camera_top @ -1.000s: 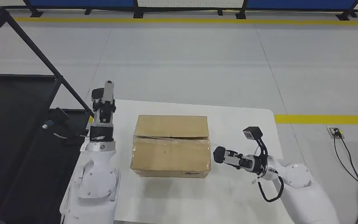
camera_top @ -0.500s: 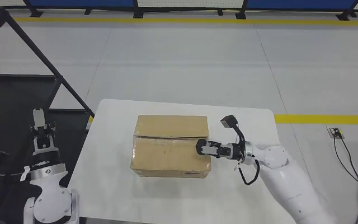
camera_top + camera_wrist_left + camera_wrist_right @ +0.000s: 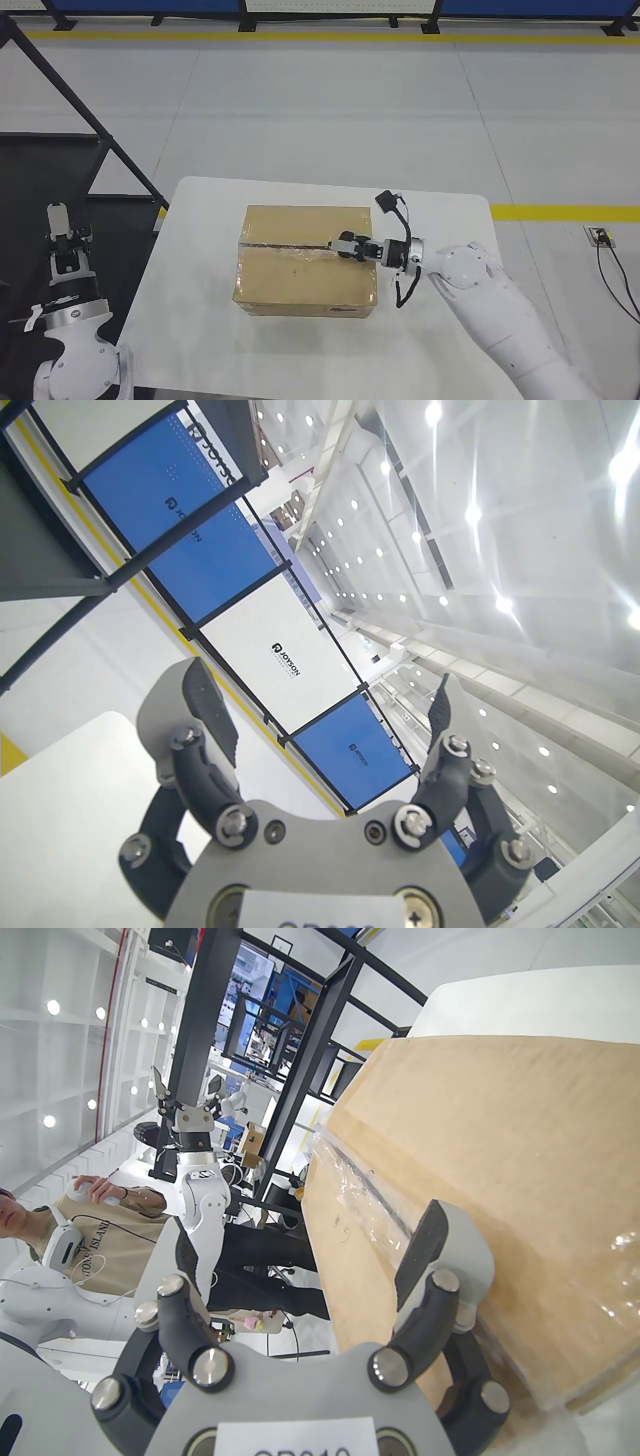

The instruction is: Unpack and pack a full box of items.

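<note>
One taped box [image 3: 305,262], two grippers, jaws apart: right gripper [image 3: 345,245] at its seam, left gripper [image 3: 57,215] aside

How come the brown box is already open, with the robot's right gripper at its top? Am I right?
Not quite. The brown box is shut: the top view shows its flaps meeting at a taped seam. The right gripper is indeed at its top, open, by the end of that seam.

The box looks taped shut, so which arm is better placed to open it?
Right. The right gripper is open over the box at its taped seam; the left gripper points upward beside the table.
</note>
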